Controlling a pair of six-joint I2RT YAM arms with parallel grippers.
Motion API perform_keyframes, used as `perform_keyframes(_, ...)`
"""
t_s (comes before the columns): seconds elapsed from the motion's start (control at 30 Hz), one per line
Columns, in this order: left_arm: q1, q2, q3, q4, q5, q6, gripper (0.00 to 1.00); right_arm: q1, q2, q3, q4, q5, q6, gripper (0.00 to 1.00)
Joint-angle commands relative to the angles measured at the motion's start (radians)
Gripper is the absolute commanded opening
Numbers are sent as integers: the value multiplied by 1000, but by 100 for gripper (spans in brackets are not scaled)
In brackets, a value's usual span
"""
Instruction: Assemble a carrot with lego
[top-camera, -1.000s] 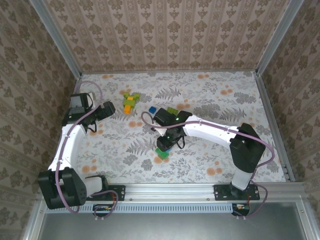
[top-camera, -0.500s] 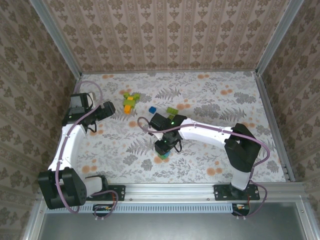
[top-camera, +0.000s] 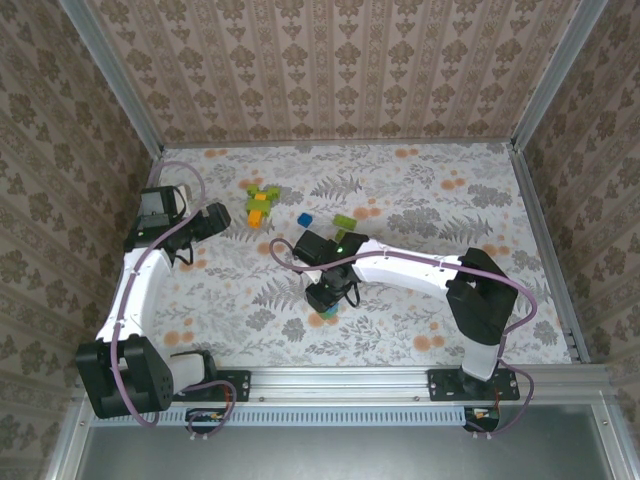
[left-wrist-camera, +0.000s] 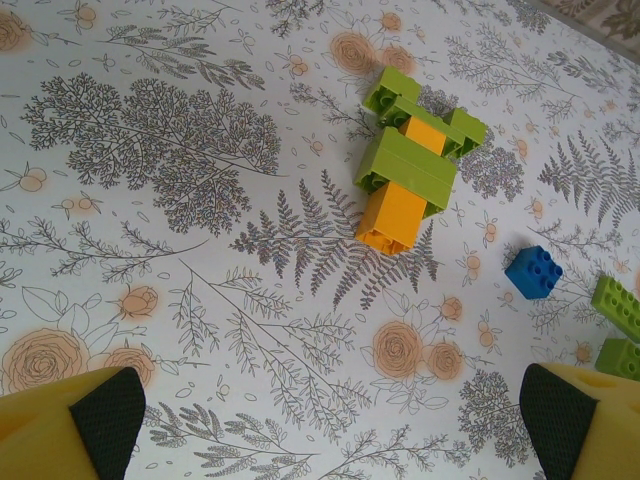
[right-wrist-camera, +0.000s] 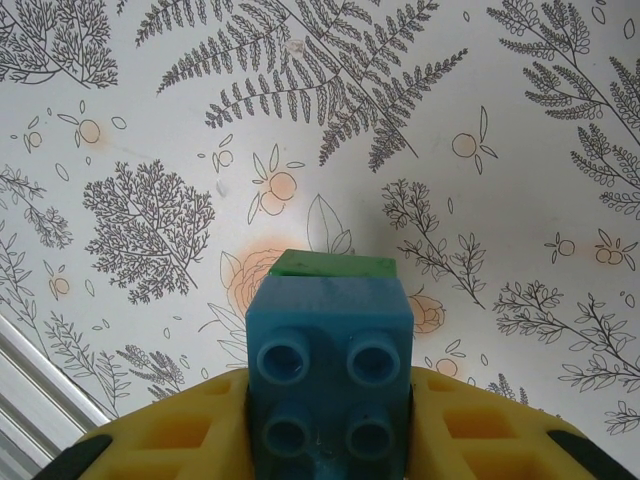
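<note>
Pinching a blue brick (right-wrist-camera: 330, 345) between its yellow pads, the right gripper (right-wrist-camera: 330, 430) is carrying a small stack, with a dark green brick (right-wrist-camera: 335, 264) sitting against the blue one's far face and apparently joined to it. In the overhead view this gripper (top-camera: 326, 298) is positioned well apart from the part-built carrot (top-camera: 259, 205), on the side nearer the arm bases.

The left gripper (left-wrist-camera: 330, 425) is standing spread wide and gripping nothing, near the part-built carrot (left-wrist-camera: 408, 170). That assembly is lying flat, light green pieces alternating with orange ones. A loose blue brick (left-wrist-camera: 533, 272) and light green bricks (left-wrist-camera: 618, 305) are lying near the carrot, on its side away from the left arm.

Judgement: the step in hand is holding a sub-assembly nearly still, low over the table. The next move is calling for opening the right gripper to let go of the stack there, away from the carrot.

The table covering (top-camera: 430, 300) is showing printed ferns and orange flowers. Patterned wallpaper (top-camera: 330, 70) is enclosing three sides, and a metal rail (top-camera: 400, 382) is running along the near edge.
</note>
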Motion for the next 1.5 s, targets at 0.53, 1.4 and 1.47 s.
perform_keyframes(0.53, -7, -2, 4, 0, 11, 11, 100, 34, 56, -71, -45, 89, 150, 34)
perform_keyframes(1.4, -8, -6, 0, 2, 7, 11, 100, 84, 218, -133, -78, 91, 108, 32)
perform_keyframes(1.47, -7, -4, 1, 2, 8, 12, 100, 85, 209, -136, -71, 87, 98, 32)
